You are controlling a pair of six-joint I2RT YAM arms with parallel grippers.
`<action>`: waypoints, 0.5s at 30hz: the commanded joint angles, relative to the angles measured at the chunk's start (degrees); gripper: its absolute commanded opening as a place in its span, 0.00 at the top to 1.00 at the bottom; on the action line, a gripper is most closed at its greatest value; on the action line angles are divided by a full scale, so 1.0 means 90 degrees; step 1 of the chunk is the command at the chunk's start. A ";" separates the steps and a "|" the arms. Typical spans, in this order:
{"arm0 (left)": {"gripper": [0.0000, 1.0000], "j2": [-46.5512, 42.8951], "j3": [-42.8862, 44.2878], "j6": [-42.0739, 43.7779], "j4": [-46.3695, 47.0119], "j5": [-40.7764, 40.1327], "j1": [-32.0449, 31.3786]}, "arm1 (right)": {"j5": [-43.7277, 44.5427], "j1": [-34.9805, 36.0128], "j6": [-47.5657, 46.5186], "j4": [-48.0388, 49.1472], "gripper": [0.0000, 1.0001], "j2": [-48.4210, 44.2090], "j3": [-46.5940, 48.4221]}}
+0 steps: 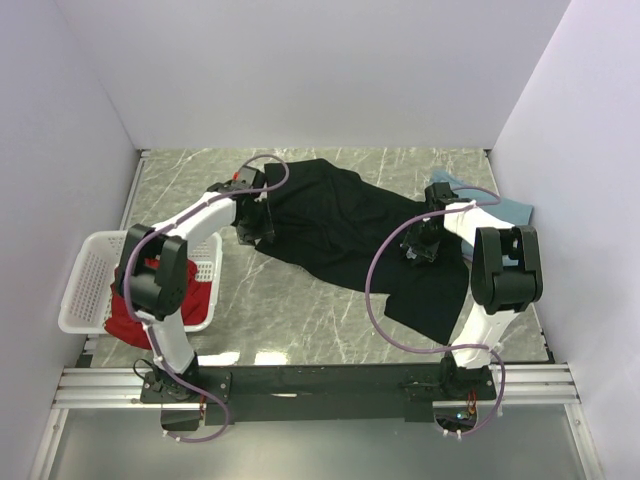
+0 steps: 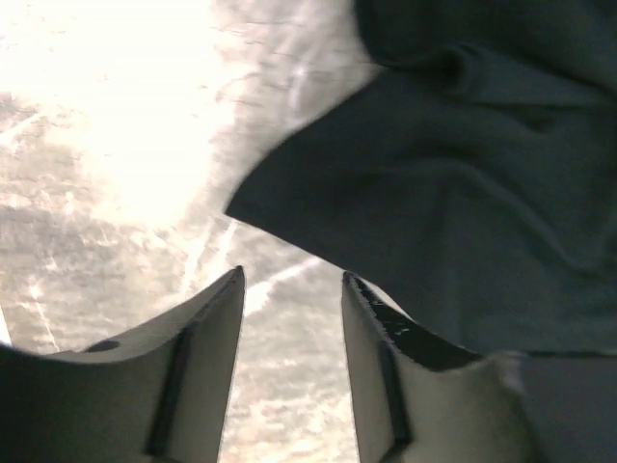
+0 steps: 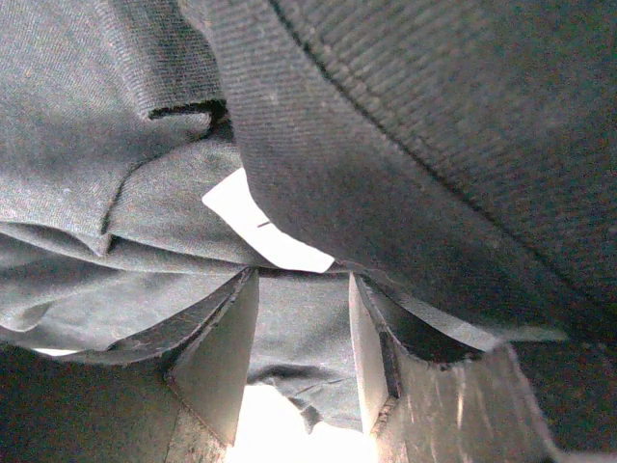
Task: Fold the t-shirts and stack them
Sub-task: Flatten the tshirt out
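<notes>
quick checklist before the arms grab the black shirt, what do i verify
1. the left pincer is open: ok.
2. the black shirt has its edge inside the left pincer: not ok, the edge lies off to one side and the pincer is over bare table.
3. the right pincer is open: ok.
4. cloth inside the right pincer: cannot tell; the white tag sits just past it.
5. the black shirt lies flat: not ok, rumpled.
</notes>
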 commanded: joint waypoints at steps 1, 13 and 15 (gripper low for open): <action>0.52 0.0186 0.0000 0.0015 -0.0003 -0.0418 0.0133 | 0.0107 -0.0078 -0.0083 -0.0079 0.50 -0.0336 -0.0141; 0.57 0.0616 -0.0127 0.0171 0.0436 -0.0331 0.0318 | 0.0048 -0.0068 -0.0054 -0.0030 0.50 -0.0443 -0.0249; 0.57 0.0655 -0.0166 0.0181 0.0534 -0.0272 0.0309 | 0.0048 -0.0068 -0.0053 -0.0040 0.50 -0.0434 -0.0229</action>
